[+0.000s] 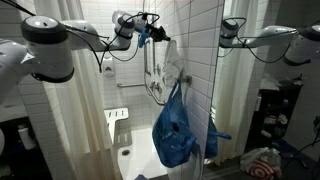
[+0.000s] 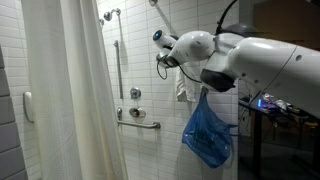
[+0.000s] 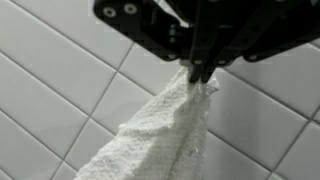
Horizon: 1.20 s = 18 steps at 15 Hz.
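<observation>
The tool (image 3: 203,72) pinched the top corner of a white towel (image 3: 150,135) near the tiled wall (image 3: 60,60); a firm, steady hold seemed needed lest it slip.

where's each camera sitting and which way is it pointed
An exterior view: outside the shower, facing the tiled wall; the arm enters from picture-left to the white towel.
An exterior view: beside the shower curtain, looking across it; the arm fills the right.
Wrist view: above the gripper, shut on the white towel, facing the tiled wall.
Both exterior views share the blue bag.
</observation>
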Available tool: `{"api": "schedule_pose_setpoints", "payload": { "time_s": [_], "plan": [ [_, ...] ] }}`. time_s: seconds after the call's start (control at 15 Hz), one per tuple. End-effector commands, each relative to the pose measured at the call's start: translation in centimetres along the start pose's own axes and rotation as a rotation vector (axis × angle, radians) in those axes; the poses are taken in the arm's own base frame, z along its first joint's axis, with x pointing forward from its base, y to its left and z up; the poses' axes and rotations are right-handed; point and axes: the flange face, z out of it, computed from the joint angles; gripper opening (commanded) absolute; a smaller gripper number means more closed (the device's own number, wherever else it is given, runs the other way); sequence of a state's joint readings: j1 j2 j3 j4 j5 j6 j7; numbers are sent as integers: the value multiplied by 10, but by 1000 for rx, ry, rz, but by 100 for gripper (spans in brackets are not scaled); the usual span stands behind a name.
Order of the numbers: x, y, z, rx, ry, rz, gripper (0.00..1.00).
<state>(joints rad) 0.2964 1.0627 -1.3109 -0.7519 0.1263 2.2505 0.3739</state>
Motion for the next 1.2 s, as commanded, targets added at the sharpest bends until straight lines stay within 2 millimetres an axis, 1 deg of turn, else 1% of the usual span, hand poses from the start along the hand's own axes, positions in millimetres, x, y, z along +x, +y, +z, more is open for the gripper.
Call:
{"api": "schedule_pose_setpoints", "payload": {
  "time_s": [0.0,0.73,0.8,0.87,0.93,1.13],
  "plan": [
    [0,0,0,0,0,0,3],
    [0,0,0,0,0,0,3],
    [1,0,-1,3,4,1,28],
    [1,0,-1,5,5,2,29],
    [-1,-1,1,2,-2,1,9],
    [-1,-1,1,2,-2,0,28]
  ]
}}
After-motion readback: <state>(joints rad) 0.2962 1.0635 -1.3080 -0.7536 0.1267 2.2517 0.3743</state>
